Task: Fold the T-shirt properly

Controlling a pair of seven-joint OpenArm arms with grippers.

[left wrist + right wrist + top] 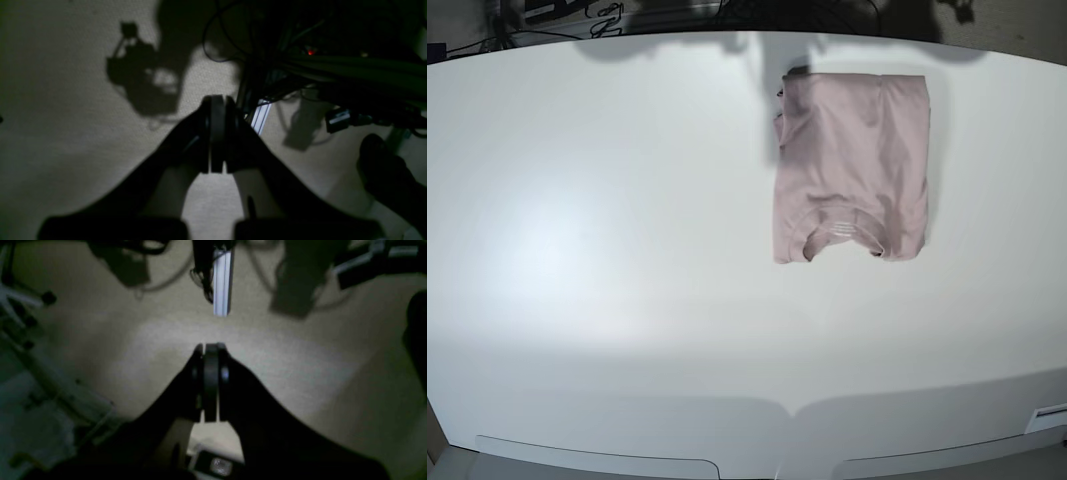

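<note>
- T-shirt (852,165), dusty pink, lies folded into a compact rectangle on the white table (607,250), toward the far edge and right of centre in the base view.
- Its ribbed crew neck faces the near side, with a short band of collar curving along the lower edge of the fold.
- One sleeve or side flap is tucked over along the left side of the rectangle, leaving a slightly uneven left edge near the top.
- Neither arm shows in the base view; only shadows fall across the far edge of the table.
- Left gripper (217,133), seen from the left wrist camera, has its fingers pressed together with nothing between them; it hangs over a pale carpeted floor (66,150) beside dark cables (300,66).
- Right gripper (210,383), seen from the right wrist camera, is likewise closed on nothing, over the same pale floor, with an aluminium bar (222,283) ahead of it.
- Both wrist views are dim and blurred.
</note>
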